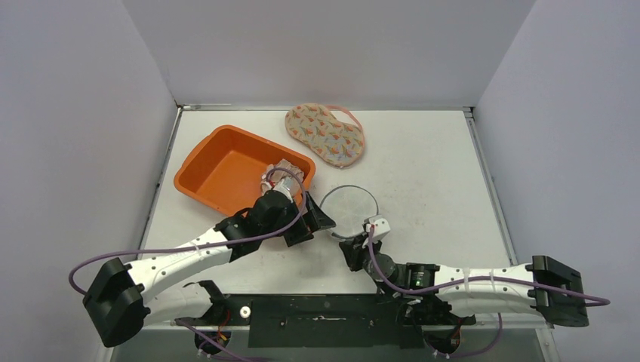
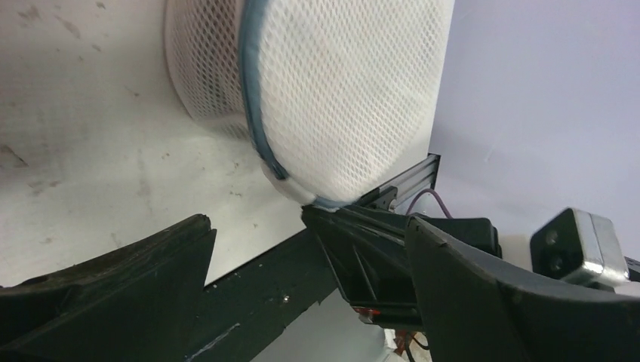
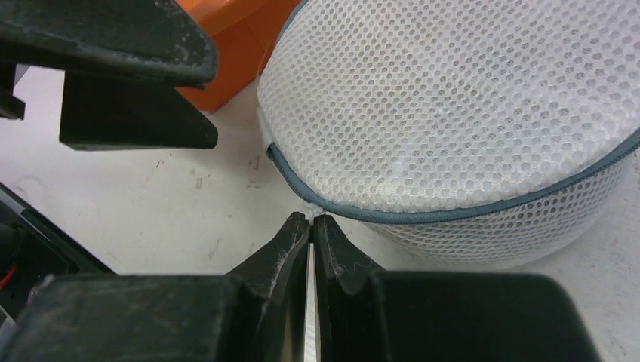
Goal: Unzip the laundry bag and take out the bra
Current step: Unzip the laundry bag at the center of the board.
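Mesh laundry bag on table, beside orange tub. Bra outside bag, flat on table behind. Right gripper pinches zip tab; left gripper fingers spread at bag's edge.

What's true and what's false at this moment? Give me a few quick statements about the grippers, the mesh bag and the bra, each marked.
1. The right gripper is shut, pinching a small white tab at the zipper seam of the laundry bag. True.
2. The left gripper is clamped on the mesh. False: its fingers are apart beside the bag and hold nothing.
3. The bra lies inside the orange bin. False: it lies on the table, beyond the bin's far right corner.
4. The laundry bag sits on the table to the right of the orange bin. True.
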Controlling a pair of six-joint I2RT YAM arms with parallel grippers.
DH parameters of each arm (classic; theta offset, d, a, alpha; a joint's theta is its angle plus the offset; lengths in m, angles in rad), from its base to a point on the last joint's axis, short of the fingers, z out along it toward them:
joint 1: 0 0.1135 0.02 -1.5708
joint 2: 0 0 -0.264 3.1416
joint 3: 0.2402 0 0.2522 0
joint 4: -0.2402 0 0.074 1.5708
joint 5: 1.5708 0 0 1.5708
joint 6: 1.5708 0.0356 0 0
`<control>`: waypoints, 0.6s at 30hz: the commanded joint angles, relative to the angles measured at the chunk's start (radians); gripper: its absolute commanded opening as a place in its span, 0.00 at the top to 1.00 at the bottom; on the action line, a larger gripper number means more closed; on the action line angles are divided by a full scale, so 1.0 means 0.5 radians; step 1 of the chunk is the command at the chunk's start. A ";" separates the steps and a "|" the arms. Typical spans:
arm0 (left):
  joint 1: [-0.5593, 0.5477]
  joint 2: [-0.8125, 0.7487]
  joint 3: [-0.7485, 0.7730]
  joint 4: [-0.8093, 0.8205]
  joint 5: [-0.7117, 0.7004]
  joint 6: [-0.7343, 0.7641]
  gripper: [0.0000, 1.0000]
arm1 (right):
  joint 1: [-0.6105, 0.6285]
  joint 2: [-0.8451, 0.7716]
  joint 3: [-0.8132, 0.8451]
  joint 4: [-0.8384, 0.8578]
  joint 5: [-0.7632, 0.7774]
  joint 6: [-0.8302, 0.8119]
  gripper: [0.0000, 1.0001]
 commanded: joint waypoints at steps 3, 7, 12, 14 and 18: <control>-0.153 -0.099 -0.091 0.185 -0.249 -0.251 0.02 | -0.022 0.154 0.127 0.282 -0.107 -0.058 0.95; -0.169 -0.040 -0.149 0.388 -0.254 -0.350 0.18 | -0.022 0.217 0.164 0.321 -0.188 -0.114 0.95; -0.178 0.047 -0.123 0.441 -0.258 -0.373 0.42 | -0.025 0.225 0.171 0.318 -0.213 -0.141 0.95; -0.179 0.087 -0.118 0.468 -0.257 -0.386 0.51 | -0.025 0.220 0.165 0.318 -0.216 -0.141 0.95; -0.178 0.155 -0.091 0.468 -0.255 -0.381 0.56 | -0.025 0.191 0.142 0.310 -0.211 -0.136 0.95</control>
